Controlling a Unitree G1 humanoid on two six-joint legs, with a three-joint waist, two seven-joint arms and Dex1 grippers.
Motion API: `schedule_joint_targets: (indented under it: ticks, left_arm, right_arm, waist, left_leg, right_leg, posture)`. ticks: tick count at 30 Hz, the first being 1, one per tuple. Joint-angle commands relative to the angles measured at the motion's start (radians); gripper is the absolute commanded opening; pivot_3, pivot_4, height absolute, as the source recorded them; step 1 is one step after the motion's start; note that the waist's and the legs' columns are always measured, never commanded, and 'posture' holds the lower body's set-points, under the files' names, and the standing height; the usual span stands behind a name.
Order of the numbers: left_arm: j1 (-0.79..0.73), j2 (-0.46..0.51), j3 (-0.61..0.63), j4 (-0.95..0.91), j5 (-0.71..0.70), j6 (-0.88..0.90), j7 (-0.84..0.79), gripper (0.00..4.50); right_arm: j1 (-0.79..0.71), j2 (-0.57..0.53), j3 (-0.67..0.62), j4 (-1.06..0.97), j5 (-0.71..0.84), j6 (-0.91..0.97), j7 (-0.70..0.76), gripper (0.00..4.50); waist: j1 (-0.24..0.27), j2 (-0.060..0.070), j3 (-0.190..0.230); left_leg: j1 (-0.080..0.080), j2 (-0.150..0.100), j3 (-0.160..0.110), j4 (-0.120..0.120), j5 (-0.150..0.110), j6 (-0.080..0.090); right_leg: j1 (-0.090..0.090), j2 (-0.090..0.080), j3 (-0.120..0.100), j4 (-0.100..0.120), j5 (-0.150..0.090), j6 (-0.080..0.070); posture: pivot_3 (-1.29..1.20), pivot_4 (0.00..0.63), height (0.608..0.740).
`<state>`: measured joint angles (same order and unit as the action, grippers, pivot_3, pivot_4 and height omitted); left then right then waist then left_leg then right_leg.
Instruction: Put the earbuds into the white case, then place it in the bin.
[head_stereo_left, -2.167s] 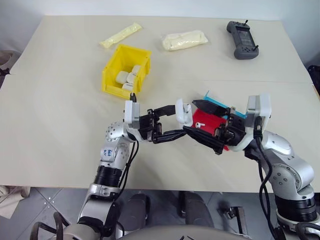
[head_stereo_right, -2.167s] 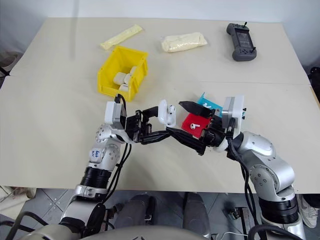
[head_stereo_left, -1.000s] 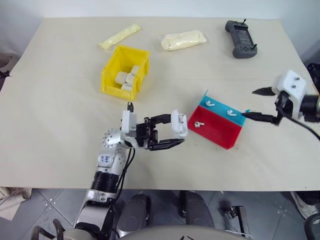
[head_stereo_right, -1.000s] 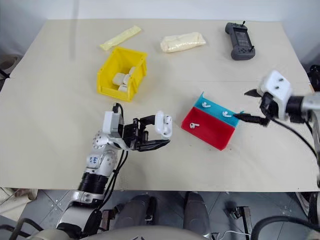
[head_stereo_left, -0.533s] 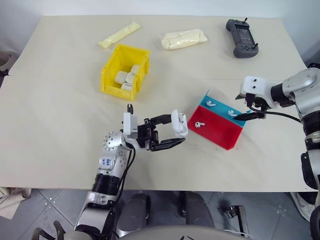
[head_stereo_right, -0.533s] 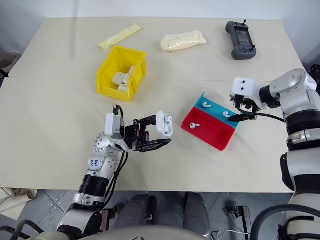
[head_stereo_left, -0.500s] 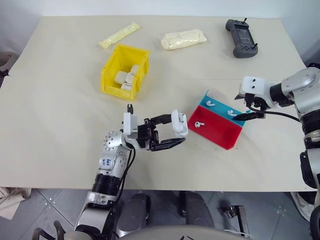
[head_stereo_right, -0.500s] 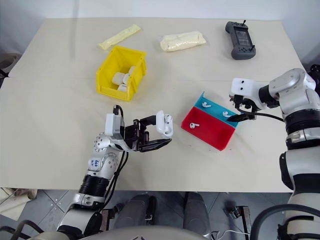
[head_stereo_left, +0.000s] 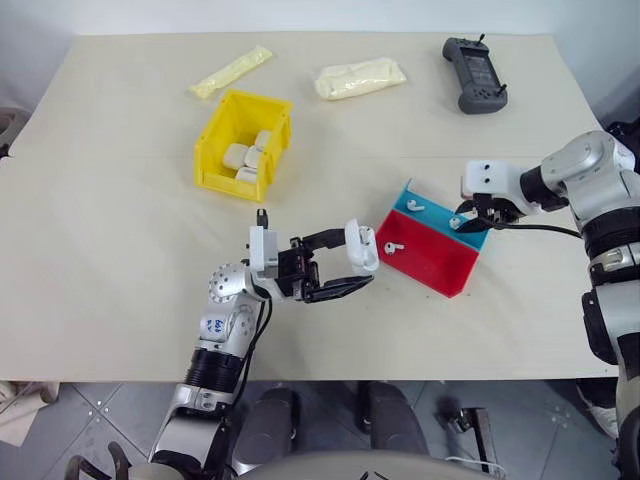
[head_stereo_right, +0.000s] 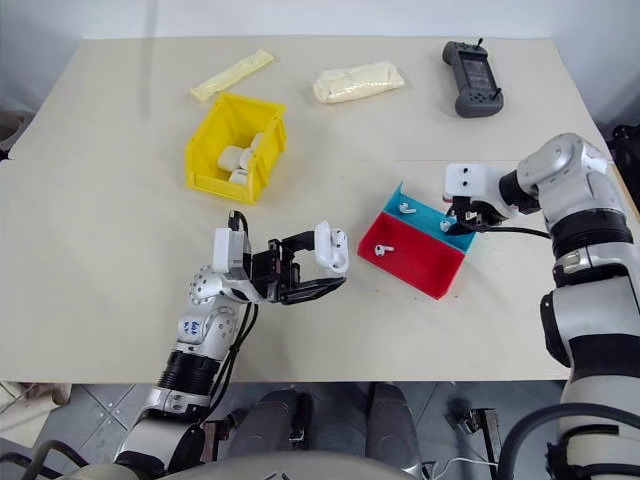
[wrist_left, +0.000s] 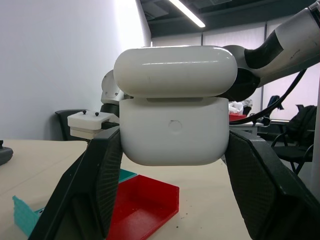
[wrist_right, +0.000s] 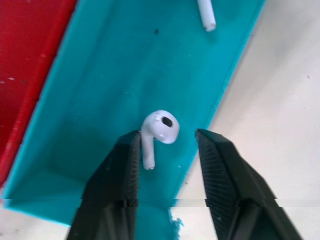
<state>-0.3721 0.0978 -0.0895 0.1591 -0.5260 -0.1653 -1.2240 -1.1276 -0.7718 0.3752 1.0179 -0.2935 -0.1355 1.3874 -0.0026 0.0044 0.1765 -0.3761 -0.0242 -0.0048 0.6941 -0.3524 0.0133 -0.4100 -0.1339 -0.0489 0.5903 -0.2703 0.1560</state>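
Beige table (head_stereo_left: 110, 250) is holding the red and teal tray (head_stereo_left: 440, 262) at frame centre-right, where the half-open right gripper (wrist_right: 165, 150) is straddling an earbud (wrist_right: 157, 131) that might be slipping away, while the left gripper (head_stereo_left: 345, 268) is squeezing the white case (head_stereo_left: 361, 246).

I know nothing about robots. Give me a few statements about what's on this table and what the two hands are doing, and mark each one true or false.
1. The left hand holds the white case above the table. True.
2. The yellow bin is empty. False: several small white items already lie inside it.
3. The right hand has its fingers on either side of an earbud lying in the teal part of the tray. True; whether they touch it I cannot tell.
4. The tray's red part is bare. False: one earbud lies there.
5. The dark handheld controller sits inside the bin. False: it lies on the table's far side, apart from the bin.
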Motion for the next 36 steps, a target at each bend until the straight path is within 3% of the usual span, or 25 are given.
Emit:
schedule_joint_targets:
  ticks: [1,11,14,18,29,32,36]
  left_arm:
    - [-0.006,0.000,-0.001,-0.043,-0.002,-0.021,0.004,2.75]
    - [-0.011,0.001,0.001,-0.035,-0.003,-0.028,0.005,2.75]
    - [-0.010,0.005,0.004,-0.035,-0.004,-0.028,0.004,2.75]
    - [-0.010,0.009,0.006,-0.035,-0.004,-0.030,0.004,2.75]
    - [-0.008,0.013,0.005,-0.036,-0.005,-0.035,0.005,2.75]
    - [-0.007,0.016,0.005,-0.037,-0.006,-0.033,0.004,2.75]
    - [-0.011,0.017,0.006,-0.033,-0.006,-0.034,0.004,2.75]
  right_arm:
    - [-0.018,0.007,-0.001,0.019,-0.017,-0.023,-0.006,1.88]
    - [-0.014,0.034,-0.008,0.035,-0.023,-0.037,-0.008,1.88]
    - [-0.011,0.035,-0.004,0.040,-0.032,-0.035,-0.001,1.28]
    - [-0.010,0.034,-0.002,0.047,-0.039,-0.033,-0.002,0.04]
    - [-0.014,0.033,-0.027,0.032,-0.016,0.003,0.011,0.04]
    - [-0.028,0.035,-0.058,0.016,0.015,-0.007,0.020,0.64]
    - [-0.041,0.030,-0.065,0.010,0.025,-0.039,0.014,1.98]
  waist:
    - [0.000,0.000,0.000]
    - [-0.001,0.000,0.000]
    - [-0.001,0.000,0.000]
    - [-0.001,0.000,0.000]
    - [0.000,0.000,0.000]
    - [-0.001,0.000,0.000]
    - [-0.001,0.000,0.000]
  left_leg:
    - [0.000,0.000,0.000,0.000,0.000,0.000]
    - [0.000,0.001,0.000,0.000,0.000,0.000]
    - [0.000,0.001,0.000,0.000,0.000,0.000]
    - [0.000,0.001,0.000,0.000,0.000,0.000]
    - [0.000,0.001,0.000,0.001,0.000,0.000]
    - [0.000,0.001,0.000,0.001,0.000,0.000]
    - [0.000,0.001,0.000,0.001,0.000,0.000]
  right_leg:
    - [0.000,0.000,0.000,0.000,0.000,0.000]
    - [0.000,0.000,0.000,0.000,0.000,0.000]
    - [0.000,0.000,0.000,0.000,0.000,0.000]
    - [0.000,0.000,0.000,0.000,0.000,0.000]
    - [0.001,0.000,0.000,0.000,0.000,0.000]
    - [0.001,0.000,0.000,0.000,0.000,0.000]
    - [0.000,0.000,0.000,0.000,0.000,0.000]
  posture:
    - [0.00,0.150,0.740]
    - [0.00,0.150,0.740]
    - [0.00,0.150,0.740]
    - [0.00,0.150,0.740]
    - [0.00,0.150,0.740]
    - [0.00,0.150,0.740]
    - [0.00,0.150,0.740]
